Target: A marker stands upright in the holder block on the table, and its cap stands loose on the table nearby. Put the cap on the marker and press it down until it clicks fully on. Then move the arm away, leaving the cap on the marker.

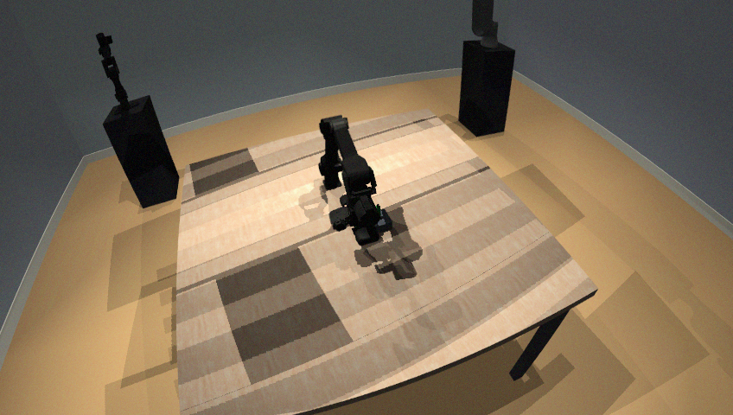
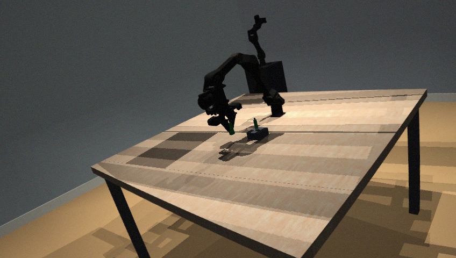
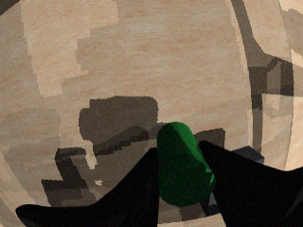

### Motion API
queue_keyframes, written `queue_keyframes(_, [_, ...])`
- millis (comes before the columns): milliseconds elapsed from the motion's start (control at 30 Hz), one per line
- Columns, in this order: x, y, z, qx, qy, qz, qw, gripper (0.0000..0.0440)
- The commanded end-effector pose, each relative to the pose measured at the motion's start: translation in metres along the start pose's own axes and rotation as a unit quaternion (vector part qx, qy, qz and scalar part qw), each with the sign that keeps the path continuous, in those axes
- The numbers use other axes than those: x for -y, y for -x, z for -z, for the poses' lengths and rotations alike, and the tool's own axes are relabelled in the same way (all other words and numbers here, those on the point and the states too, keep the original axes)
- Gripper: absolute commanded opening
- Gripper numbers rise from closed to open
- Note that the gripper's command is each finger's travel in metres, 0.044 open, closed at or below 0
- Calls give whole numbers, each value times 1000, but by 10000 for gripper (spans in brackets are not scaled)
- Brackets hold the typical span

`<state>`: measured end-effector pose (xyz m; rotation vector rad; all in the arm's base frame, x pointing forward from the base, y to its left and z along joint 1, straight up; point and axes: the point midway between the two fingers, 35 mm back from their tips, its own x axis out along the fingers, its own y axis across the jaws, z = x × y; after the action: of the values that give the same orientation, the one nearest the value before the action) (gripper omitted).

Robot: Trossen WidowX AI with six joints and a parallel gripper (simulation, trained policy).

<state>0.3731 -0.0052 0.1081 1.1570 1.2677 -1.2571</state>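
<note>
My gripper [image 1: 371, 233] [image 2: 231, 123] [image 3: 178, 150]: closed around the green cylindrical cap [image 2: 231, 129] [image 3: 182, 165]
Green upright marker [image 2: 255, 123] [image 1: 379, 210]: beside my fingers, apart from them, cap off
Dark boxy holder block [image 2: 257, 134] [image 1: 386, 225]: near my hand, beneath the marker

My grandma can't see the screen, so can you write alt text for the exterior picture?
A black robot arm's end effector grips a green cap beside a dark holder block, where a green marker stands upright and uncapped. They are at a striped-looking wooden table.
</note>
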Motion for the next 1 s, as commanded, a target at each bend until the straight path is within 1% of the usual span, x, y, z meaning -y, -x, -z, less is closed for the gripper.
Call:
queue_keyframes(0, [2,16,7,2,12,-14,1000,66])
queue_keyframes(167, [10,33,24,-1,25,-19,1000,63])
queue_keyframes(500, [36,56,58,-5,50,-10,999,49])
queue_keyframes(733, [56,65,80,-6,70,1,998,35])
queue_keyframes(967, [69,67,89,-7,82,7,997,19])
